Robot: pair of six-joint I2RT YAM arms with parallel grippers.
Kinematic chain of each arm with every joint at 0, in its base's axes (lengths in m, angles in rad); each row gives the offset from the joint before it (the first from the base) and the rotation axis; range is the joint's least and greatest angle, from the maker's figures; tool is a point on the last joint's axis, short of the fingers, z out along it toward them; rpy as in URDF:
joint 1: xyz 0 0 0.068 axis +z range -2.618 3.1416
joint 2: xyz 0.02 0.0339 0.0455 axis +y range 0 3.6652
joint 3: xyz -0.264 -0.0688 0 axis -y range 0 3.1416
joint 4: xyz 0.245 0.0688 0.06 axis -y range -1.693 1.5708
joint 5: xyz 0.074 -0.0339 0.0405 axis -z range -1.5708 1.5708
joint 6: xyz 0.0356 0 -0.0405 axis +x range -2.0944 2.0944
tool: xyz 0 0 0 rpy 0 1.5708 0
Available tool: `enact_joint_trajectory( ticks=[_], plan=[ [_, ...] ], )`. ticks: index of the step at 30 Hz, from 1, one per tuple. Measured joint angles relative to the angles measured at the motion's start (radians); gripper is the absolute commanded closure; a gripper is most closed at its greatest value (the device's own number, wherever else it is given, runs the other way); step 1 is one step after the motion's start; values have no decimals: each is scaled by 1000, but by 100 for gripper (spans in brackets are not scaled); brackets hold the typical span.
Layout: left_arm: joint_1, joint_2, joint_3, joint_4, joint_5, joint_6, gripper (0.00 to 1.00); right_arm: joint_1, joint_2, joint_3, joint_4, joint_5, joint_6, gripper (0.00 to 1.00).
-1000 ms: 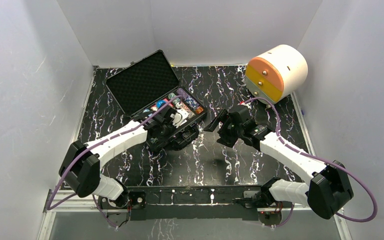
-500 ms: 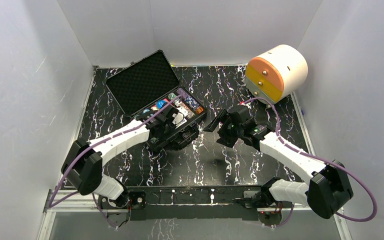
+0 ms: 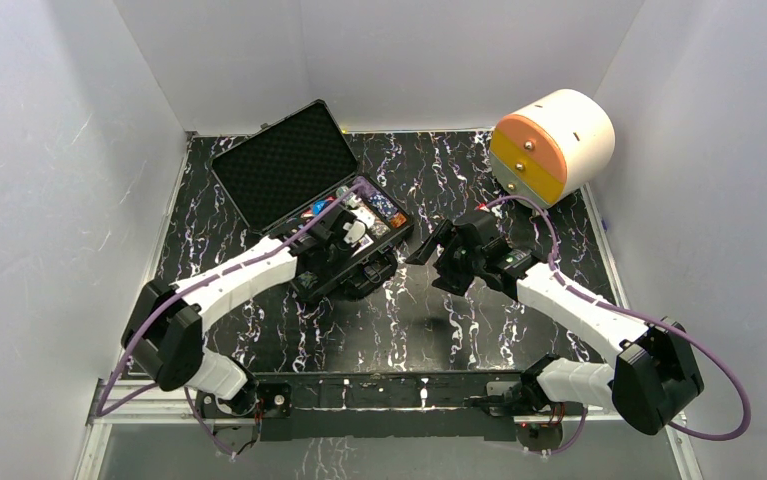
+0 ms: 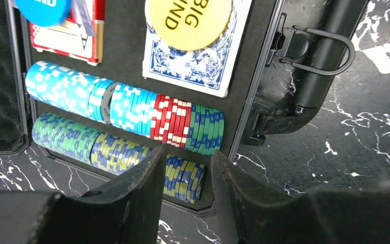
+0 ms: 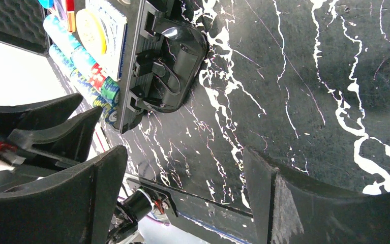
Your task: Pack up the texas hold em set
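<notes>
The black case (image 3: 284, 165) lies open at the back left, its foam lid up. In its tray, rows of poker chips (image 4: 126, 109) stand on edge at both ends. A yellow button (image 4: 190, 20) rests on a blue card deck (image 4: 192, 68), and a blue button (image 4: 42, 7) rests on a red deck (image 4: 70, 38). My left gripper (image 4: 187, 152) hovers open over the tray's near corner, its fingers either side of the yellow-blue chips (image 4: 182, 175) without touching them. My right gripper (image 5: 185, 151) stands wide open and holds nothing, to the right of the case handle (image 5: 175, 66).
A big white cylinder with orange-yellow drawers (image 3: 554, 145) lies at the back right. White walls close in the black marbled table (image 3: 409, 310) on three sides. The two grippers are well over a hand's width apart, either side of the case's handle.
My left gripper's jaws have parted from shut to open over the chip row's end. The left arm edged slightly towards the case. The right arm has barely moved.
</notes>
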Motion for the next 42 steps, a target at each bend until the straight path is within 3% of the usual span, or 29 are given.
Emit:
enact_joint_trajectory(
  ticks=[3, 10, 15, 21, 29, 35, 42],
  plan=[
    [0, -38, 2, 1, 13, 1, 54, 0, 0, 0, 0, 0, 0, 9],
    [8, -172, 2, 56, -8, -6, 13, 0, 0, 0, -5, 10, -12, 9],
    [128, -215, 15, 114, 0, -49, 2, -1, 0, 3, -26, 24, -37, 9],
    [416, -215, 62, 179, -22, -175, 3, -8, -4, 4, -44, 38, -60, 9],
    [698, -131, 160, 216, 5, -383, 32, -13, -5, 4, -54, 38, -79, 9],
    [821, 18, 222, 269, 80, -449, 39, -14, -5, 4, -53, 37, -83, 10],
    [860, 167, 280, 316, 109, -457, 54, -14, -5, 4, -48, 37, -110, 11]
  ],
)
